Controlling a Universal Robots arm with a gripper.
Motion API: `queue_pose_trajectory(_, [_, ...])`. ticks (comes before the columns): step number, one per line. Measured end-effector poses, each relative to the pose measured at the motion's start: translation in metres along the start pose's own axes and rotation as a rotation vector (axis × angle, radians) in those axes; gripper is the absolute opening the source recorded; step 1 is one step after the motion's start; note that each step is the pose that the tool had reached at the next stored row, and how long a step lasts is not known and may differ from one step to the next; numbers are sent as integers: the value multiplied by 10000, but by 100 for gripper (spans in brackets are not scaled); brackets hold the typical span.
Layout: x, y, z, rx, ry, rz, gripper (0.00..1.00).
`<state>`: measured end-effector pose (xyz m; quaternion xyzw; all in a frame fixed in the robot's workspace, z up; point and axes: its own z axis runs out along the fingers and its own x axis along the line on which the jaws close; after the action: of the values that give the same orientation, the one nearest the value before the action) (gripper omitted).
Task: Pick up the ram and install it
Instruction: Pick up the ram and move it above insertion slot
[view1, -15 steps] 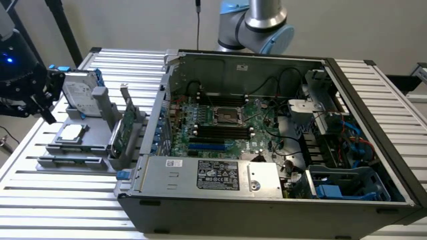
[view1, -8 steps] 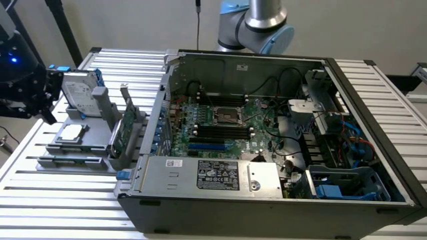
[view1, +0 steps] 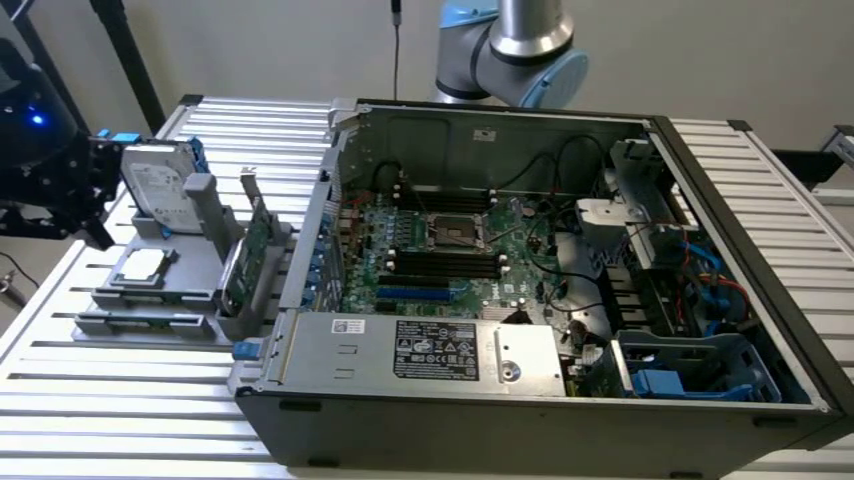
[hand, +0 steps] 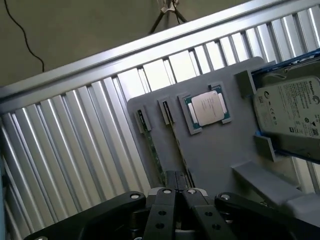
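Note:
Two thin dark-green ram sticks stand on edge in slots of the grey holder (hand: 215, 150): one ram stick (hand: 151, 145) nearer the holder's edge, the other (hand: 173, 132) beside it. My gripper (hand: 176, 176) hangs above the holder with its black fingers (hand: 170, 200) pressed together and nothing between them. Its tips are over the end of the second stick. In the exterior view the ram (view1: 140, 321) lies low at the front of the holder (view1: 160, 295), and the arm's black wrist end (view1: 60, 185) is at the left edge beside it.
The holder also carries a CPU (hand: 207, 107), a hard drive (hand: 292, 112) in a blue frame and a green expansion card (view1: 240, 265). The open computer case (view1: 534, 400) lies to the exterior view's right, its motherboard's long black slots (view1: 441, 265) exposed. Everything rests on a ribbed metal table (view1: 120, 400).

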<state>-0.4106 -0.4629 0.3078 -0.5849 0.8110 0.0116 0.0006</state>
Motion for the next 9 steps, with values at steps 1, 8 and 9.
queue_pose_trajectory(1, [0, 0, 3, -3, 3, -179, 11])
queue_pose_trajectory(8, [1, -1, 23, -22, 27, -1465, 11])
queue_pose_trajectory(9, [1, -1, 24, -26, 31, -1652, 11])
